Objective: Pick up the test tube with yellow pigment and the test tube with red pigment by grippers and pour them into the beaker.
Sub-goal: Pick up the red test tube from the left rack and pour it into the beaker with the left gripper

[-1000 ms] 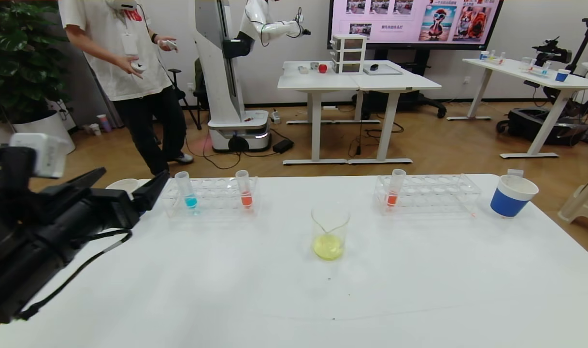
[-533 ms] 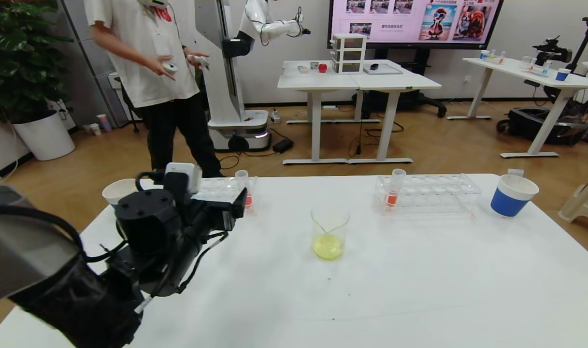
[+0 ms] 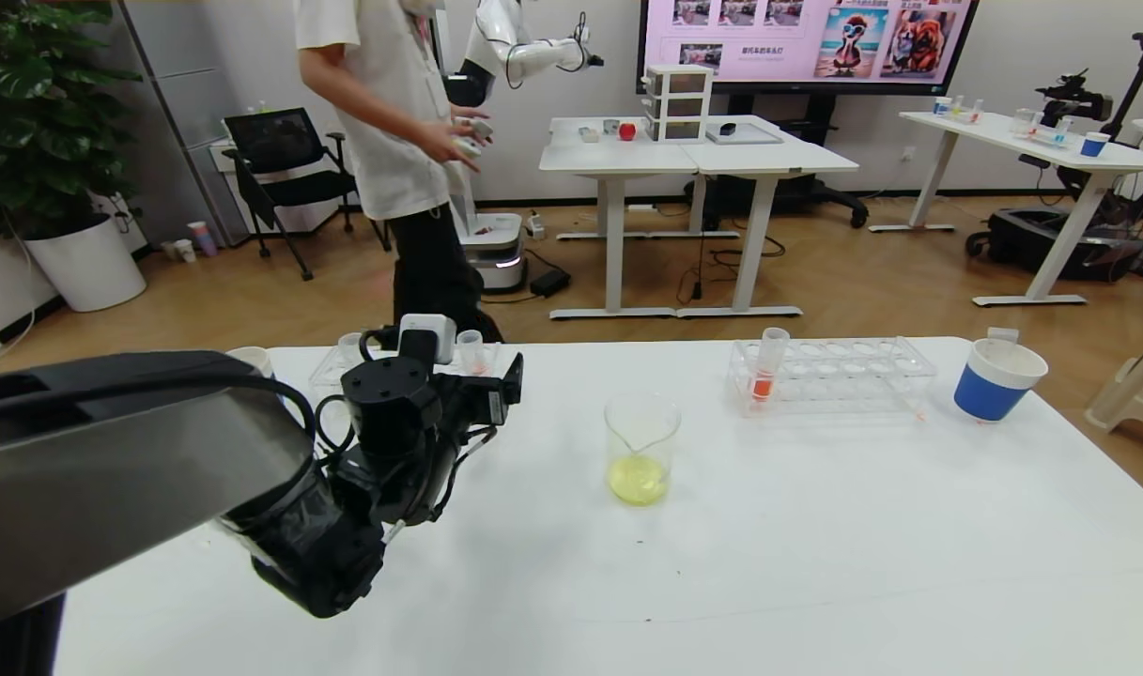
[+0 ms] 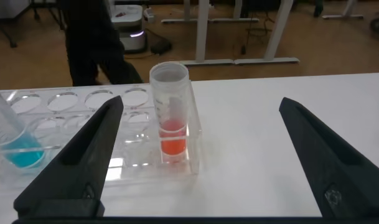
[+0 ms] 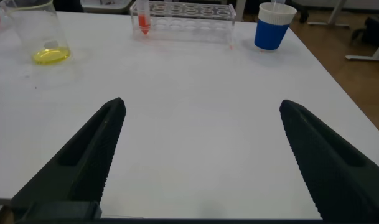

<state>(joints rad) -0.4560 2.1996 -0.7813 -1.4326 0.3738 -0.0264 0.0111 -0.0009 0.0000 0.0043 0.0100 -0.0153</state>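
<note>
My left gripper (image 3: pixel 503 387) is open and hovers in front of the right end of the left rack (image 3: pixel 332 368). In the left wrist view the gripper (image 4: pixel 201 104) faces a test tube with red pigment (image 4: pixel 170 118) that stands upright in the rack's end slot, apart from both fingers. That tube's top shows in the head view (image 3: pixel 471 353). A second red tube (image 3: pixel 765 371) stands in the right rack (image 3: pixel 843 376). The beaker (image 3: pixel 641 449) holds yellow liquid at the table's middle. No tube with yellow pigment is in view. My right gripper (image 5: pixel 201 104) is open and empty over bare table, out of the head view.
A blue-liquid tube (image 4: pixel 15 140) stands further along the left rack. A blue-sleeved paper cup (image 3: pixel 996 380) is at the far right, and a white cup (image 3: pixel 250 359) at the far left. A person (image 3: pixel 411 141) stands behind the table.
My left arm has swung from the table's left edge rightwards to the left rack's red tube. The person has walked to the right. The beaker and racks have not moved.
</note>
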